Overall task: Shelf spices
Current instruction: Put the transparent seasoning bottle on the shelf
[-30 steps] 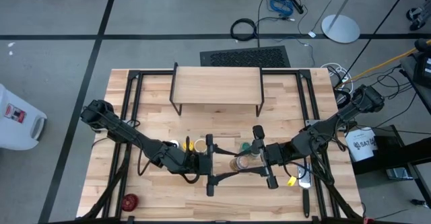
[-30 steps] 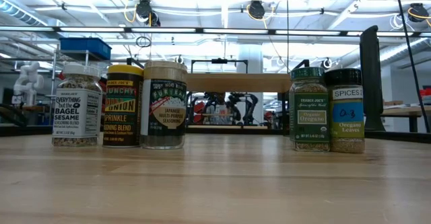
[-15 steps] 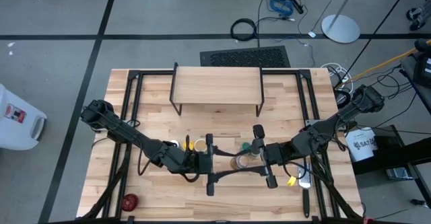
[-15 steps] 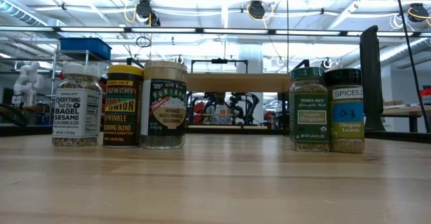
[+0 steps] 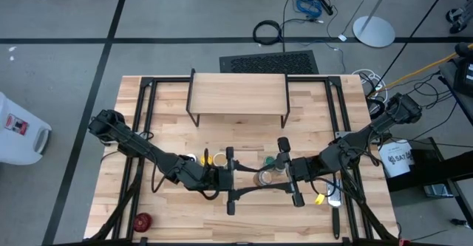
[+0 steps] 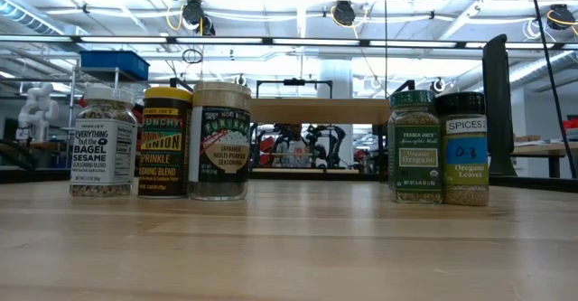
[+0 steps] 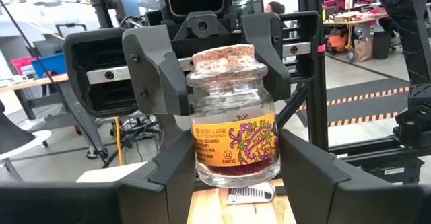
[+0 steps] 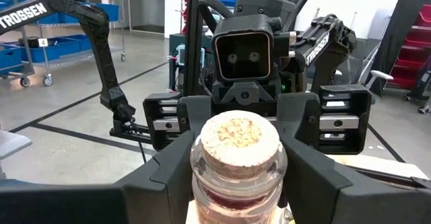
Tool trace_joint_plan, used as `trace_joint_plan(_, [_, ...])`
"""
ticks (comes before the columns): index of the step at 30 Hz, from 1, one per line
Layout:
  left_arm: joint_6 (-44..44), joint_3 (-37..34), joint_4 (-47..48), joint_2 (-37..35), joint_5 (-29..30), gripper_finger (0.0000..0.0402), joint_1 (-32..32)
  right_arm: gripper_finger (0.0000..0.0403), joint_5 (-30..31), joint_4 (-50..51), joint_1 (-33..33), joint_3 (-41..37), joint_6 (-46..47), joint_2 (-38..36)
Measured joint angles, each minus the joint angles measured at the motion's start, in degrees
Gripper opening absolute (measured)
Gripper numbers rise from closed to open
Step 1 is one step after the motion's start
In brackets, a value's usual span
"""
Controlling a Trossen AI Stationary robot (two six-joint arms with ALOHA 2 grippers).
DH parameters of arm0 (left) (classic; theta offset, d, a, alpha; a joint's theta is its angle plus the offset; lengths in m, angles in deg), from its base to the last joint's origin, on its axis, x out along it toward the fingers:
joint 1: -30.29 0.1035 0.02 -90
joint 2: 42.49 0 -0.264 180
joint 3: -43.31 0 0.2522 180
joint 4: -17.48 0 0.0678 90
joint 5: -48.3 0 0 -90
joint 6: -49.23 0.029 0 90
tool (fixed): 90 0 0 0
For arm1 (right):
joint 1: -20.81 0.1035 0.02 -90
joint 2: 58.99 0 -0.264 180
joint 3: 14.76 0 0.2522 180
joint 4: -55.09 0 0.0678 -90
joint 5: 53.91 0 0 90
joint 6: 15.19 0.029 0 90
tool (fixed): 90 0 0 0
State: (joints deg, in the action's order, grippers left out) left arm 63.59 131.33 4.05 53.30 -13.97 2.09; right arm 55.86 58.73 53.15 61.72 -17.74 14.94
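Nearby, red round object (image 5: 142, 220), grater (image 5: 334, 202), shelf (image 5: 238, 96)

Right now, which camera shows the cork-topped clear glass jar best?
Left wrist view: the cork-topped clear glass jar fills it side-on, with cork and label plain. The right wrist view shows mainly its cork; the high view shows only a small tan disc; the low view misses it.

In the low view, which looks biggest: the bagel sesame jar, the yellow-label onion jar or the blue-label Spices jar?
1. Clear white-capped bagel sesame jar, widest.
2. Dark onion jar with yellow lid and label and dark-lidded blue-label Spices jar: about alike, so no ranking. One may stand nearer the camera.
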Motion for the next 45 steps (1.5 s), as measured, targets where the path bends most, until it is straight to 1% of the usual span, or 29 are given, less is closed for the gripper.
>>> trace_joint_plan(3, [-0.17,0.0,0.19,0.0,-0.28,0.0205,0.04,0.0174,0.97,0.07,0.02,0.0,0.01,0.0])
trace_joint_plan(8, [-0.12,0.0,0.11,0.0,-0.2,0.0269,0.07,0.0174,1.09,0.34,0.02,0.0,0.3,0.04])
trace_joint_plan(10, [-0.25,0.0,0.13,0.0,-0.12,0.0287,0.07,0.0174,1.14,0.25,0.02,0.0,0.3,0.04])
trace_joint_plan(12, [-0.64,0.0,0.13,0.0,-0.07,0.0295,0.07,0.0174,1.18,0.23,0.02,0.0,0.21,0.04])
trace_joint_plan(16, [-2.63,0.0,0.18,0.0,-0.05,0.0298,0.29,0.0173,1.28,0.18,0.02,0.0,-0.04,0.04])
trace_joint_plan(27, [-3.55,0.0,0.63,0.0,-0.79,0.0294,0.96,0.0172,1.35,0.06,0.02,0.0,-0.18,0.04])
trace_joint_plan(30, [-3.55,0.0,0.69,0.0,-0.86,0.0279,1.02,0.0172,1.37,0.07,0.02,0.0,-0.24,0.04])
trace_joint_plan(39, [-3.66,0.0,0.75,0.0,-2.41,0.0208,1.15,0.0174,1.49,0.09,0.0,0.0,-0.32,0.04])
trace_joint_plan(42, [-3.83,0.02,0.74,0.0,-2.48,0.0197,1.2,0.0175,1.52,0.17,0.0,0.0,-0.27,0.04])
trace_joint_plan(45, [-3.81,0.02,0.74,0.0,-2.48,0.0198,1.2,0.0175,1.5,0.22,0.0,0.0,-0.09,0.04])
